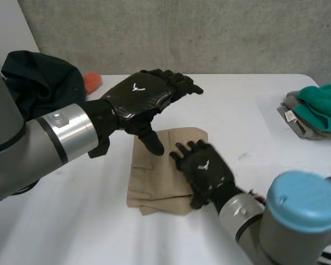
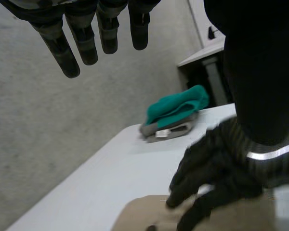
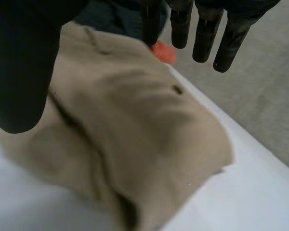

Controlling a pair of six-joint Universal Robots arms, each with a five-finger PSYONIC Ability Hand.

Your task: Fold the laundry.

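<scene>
Straight-fingered left hand (image 1: pixel 140 96) and right hand (image 1: pixel 205 168) are over rumpled folded tan cloth (image 1: pixel 154 185)

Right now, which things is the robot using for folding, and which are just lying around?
In the job: tan folded garment; right hand, open, on it; left hand, open, above it.

Lying about: dark clothes heap; orange thing beside it; teal and grey folded stack. Both piles may be laundry too, waiting or done.
</scene>
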